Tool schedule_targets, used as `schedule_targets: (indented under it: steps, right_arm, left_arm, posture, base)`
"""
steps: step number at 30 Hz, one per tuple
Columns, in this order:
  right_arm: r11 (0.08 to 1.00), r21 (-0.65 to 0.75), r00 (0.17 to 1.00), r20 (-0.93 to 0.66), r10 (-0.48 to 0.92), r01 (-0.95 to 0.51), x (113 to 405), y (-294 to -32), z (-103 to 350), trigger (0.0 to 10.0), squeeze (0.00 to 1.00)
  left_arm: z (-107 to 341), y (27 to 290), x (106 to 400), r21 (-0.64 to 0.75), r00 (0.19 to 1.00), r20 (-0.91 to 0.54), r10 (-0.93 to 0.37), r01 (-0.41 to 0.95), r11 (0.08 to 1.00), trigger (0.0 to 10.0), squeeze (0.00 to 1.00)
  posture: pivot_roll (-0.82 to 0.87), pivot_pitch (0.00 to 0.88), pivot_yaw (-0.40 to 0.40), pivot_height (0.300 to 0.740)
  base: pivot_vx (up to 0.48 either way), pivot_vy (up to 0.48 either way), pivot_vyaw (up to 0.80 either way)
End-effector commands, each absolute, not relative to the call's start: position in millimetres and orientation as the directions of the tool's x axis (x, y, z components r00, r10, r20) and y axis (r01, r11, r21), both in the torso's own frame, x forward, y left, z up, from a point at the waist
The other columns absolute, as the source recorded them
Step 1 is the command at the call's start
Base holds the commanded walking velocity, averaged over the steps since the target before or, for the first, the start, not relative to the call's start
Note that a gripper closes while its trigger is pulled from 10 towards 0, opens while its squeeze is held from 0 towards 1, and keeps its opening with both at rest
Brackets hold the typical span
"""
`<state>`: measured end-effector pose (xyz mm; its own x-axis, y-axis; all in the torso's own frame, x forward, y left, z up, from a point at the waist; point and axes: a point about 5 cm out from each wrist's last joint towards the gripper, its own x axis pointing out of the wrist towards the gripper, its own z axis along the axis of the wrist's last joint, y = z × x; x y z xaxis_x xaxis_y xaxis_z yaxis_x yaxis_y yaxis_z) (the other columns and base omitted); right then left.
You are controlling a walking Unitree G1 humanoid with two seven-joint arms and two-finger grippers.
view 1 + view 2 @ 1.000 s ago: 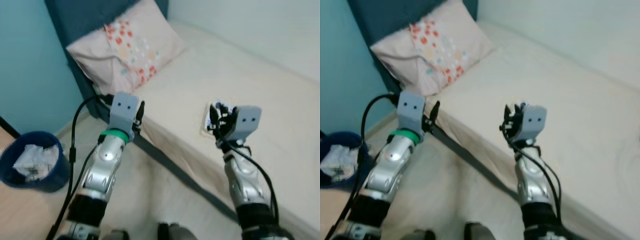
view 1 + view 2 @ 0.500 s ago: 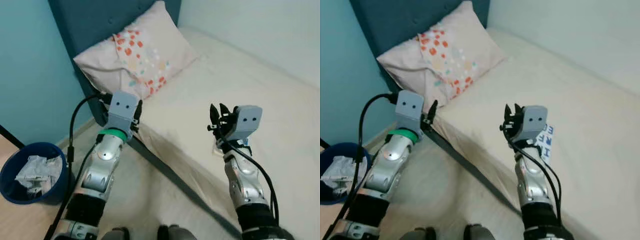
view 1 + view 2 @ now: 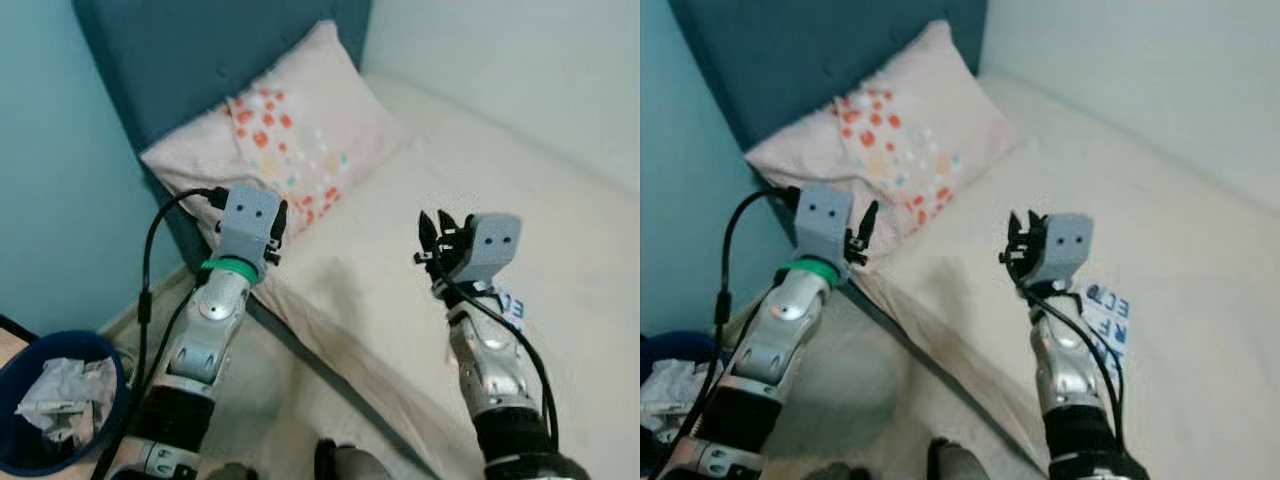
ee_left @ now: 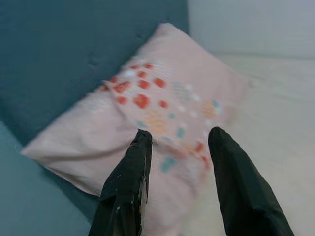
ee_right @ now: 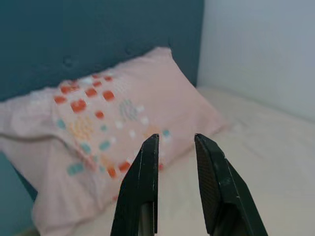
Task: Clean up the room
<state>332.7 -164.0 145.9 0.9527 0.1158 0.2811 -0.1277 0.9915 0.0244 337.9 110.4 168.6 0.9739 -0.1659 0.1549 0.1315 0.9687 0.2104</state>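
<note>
Both arms are raised over the bed's edge, the left gripper and right gripper parted and empty, aimed at the spotted pillow. The head view adds a printed paper on the bed beside the right arm and a blue bin of crumpled paper.

You are looking at cream bed running along pale wall. Dark teal padded headboard is standing at bed's head, meeting lighter teal wall on your left. Pale pink pillow with red, orange and teal dots is leaning against headboard, one corner reaching toward wall corner. Dark band of bed frame is showing under mattress edge. Light floor is lying beside bed. Soft, even light is falling across bedding; no hard shadows showing.
</note>
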Motion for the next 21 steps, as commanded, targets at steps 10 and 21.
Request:
schedule_targets:
  steps: [10,21]
  right_arm:
    - [0.991,0.054,0.966,0.238,0.102,-0.118,331,-166,136,10.0,0.00]
    - [0.992,0.067,0.967,0.238,0.089,-0.108,332,-169,137,10.0,0.00]
  left_arm:
    - [158,99,331,0.190,0.963,0.113,-0.243,0.219,0.957,10.0,0.00]
    - [159,98,332,0.188,0.962,0.114,-0.250,0.226,0.956,10.0,0.00]
  posture:
    - [-0.13,0.121,0.010,0.740]
    - [-0.13,0.119,0.011,0.740]
  base:
    - [0.073,0.000,-0.53]
    - [0.000,0.000,-0.75]
